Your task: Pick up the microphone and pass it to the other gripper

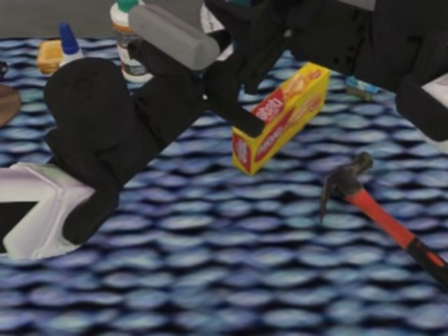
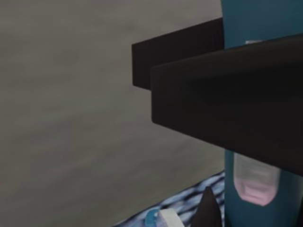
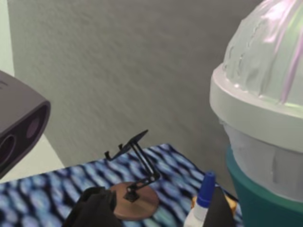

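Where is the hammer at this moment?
The hammer lies flat on the blue woven cloth at the top view's right side, its dark head nearest the yellow box, its red handle running toward the lower right edge.

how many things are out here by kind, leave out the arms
bottles: 2 (white glue bottle, green-capped bottle)
yellow box: 1
hammer: 1
microphone: 1
stand: 1
orange block: 1
small blue item: 1
total: 8
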You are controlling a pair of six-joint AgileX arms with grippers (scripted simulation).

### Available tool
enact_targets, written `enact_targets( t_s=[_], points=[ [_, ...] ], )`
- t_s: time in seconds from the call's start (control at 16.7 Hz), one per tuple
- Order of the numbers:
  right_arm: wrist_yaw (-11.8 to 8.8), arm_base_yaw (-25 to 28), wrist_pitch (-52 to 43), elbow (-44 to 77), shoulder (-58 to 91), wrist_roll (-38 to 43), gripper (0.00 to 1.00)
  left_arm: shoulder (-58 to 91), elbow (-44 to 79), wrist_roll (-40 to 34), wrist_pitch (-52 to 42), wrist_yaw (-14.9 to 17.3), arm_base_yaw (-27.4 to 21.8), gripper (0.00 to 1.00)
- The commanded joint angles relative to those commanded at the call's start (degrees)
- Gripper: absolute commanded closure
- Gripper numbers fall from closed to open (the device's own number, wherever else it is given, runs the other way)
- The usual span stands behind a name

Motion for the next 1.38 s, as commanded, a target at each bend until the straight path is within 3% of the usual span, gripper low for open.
enact_targets(
  t_s=[0.48,1.08,1.38],
  points=[
    [0.0,0.0,0.0,0.0,0.0,0.0,1.00,0.0,0.0,0.0,0.0,0.0,0.0,0.02],
    [0.3,-0.2,0.0,0.4,-0.6,-0.1,1.00,0.5,-0.7,0.3,0.0,-0.3,0.4,0.00],
    [-3.9,-4.0,0.1,-2.6,-3.6,0.4,1.00,-8.4,-9.2,0.2,-0.4,1.0,2.7,0.00]
  ],
)
